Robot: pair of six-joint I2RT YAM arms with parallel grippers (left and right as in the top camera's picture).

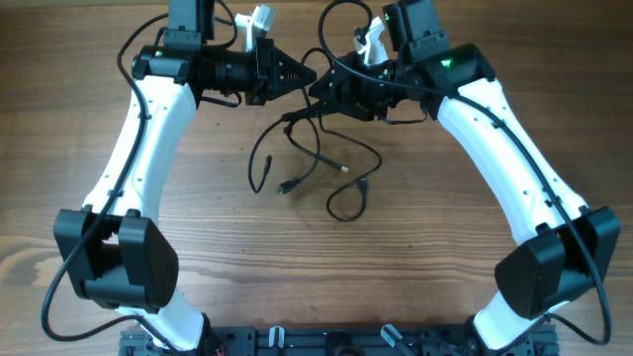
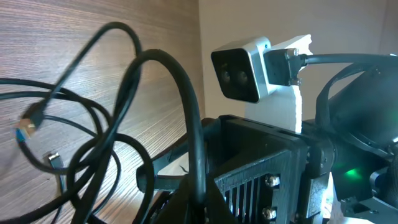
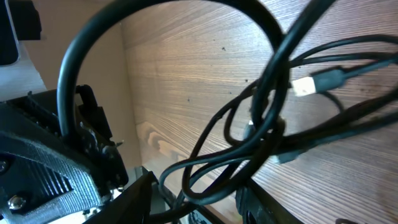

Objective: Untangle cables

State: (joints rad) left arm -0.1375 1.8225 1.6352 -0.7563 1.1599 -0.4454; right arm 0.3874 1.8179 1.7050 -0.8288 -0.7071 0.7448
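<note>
- Overhead view: the left claw (image 1: 305, 72) and right claw (image 1: 318, 91) meet tip to tip at the far centre of the bench (image 1: 326, 282).
- Overhead view: the cables (image 1: 313, 156) lie just near of both claws as 1 loose bunch. Plug ends trail toward the near-left, and 1 loop rests at the near-right of the bunch.
- Overhead view: 1 strand rises from the left of the bunch to the right claw, and another loop stands up beyond the claws on the far side.
- Left wrist view: the cables (image 2: 102, 146) cross the bench (image 2: 74, 37) at the left, with a plug end (image 2: 26, 127) among them. A thick strand drops to the bottom edge. The state of the left claw cannot be told here.
- Right wrist view: the fingers (image 3: 140, 196) of the right claw (image 3: 196, 199) stand spread. Strands of the cables (image 3: 261, 134) pass between them, and a pale plug (image 3: 303, 86) shows at the right.
- Controlling relation, as a judgement: the bunch sits near of the claws and nearer the right claw. The raised strand's long axis runs left-near to right-far. Separation would call for opposed left and right travel.
</note>
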